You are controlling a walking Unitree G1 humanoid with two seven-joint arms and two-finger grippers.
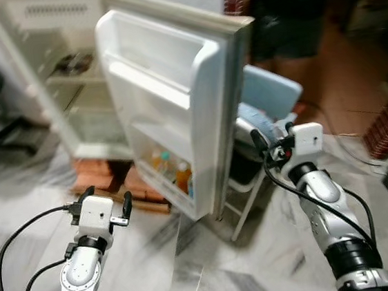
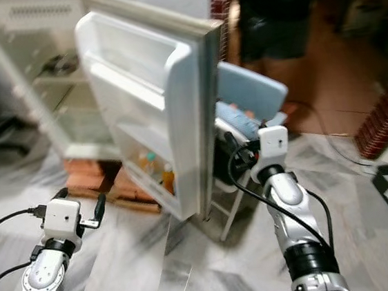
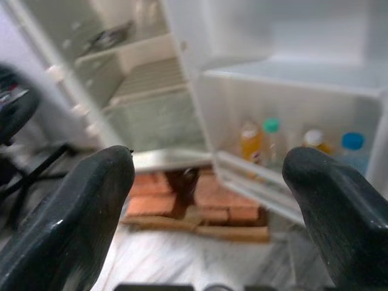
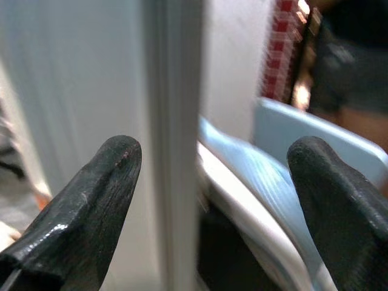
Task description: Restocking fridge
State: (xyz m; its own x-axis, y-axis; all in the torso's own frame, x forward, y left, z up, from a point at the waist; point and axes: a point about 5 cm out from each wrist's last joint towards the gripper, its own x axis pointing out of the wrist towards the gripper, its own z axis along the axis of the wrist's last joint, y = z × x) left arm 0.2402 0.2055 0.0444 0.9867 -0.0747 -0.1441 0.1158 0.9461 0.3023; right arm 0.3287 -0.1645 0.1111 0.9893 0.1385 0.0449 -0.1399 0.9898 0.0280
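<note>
While the fridge [image 1: 55, 77] stands with its door [image 1: 175, 99] swung wide, both arms are held raised before it and nothing is carried in either claw. The left gripper [image 1: 105, 203] is kept low over the marble floor [image 1: 214, 268], its fingers spread apart and empty, pointed toward the lower door shelf [image 3: 254, 176], where a few bottles [image 1: 176, 175] are already stood upright in a row. The right gripper [image 1: 272, 144] is held just beside the outer edge of the door, its fingers also spread with nothing between them; in the right wrist view the door edge is seen between and beyond the fingertips, so a hold on the door, or a push against it, is judged to be the likely purpose, perhaps to keep it from swinging.

The cabinet is raised on bricks [image 1: 96, 173], presumably to keep it off the floor. Behind the door a blue chair [image 1: 272, 92] is placed, and a person [image 1: 284, 11] is standing further back. Since no item for stocking is held, the task is judged to be at an early or between-items stage.
</note>
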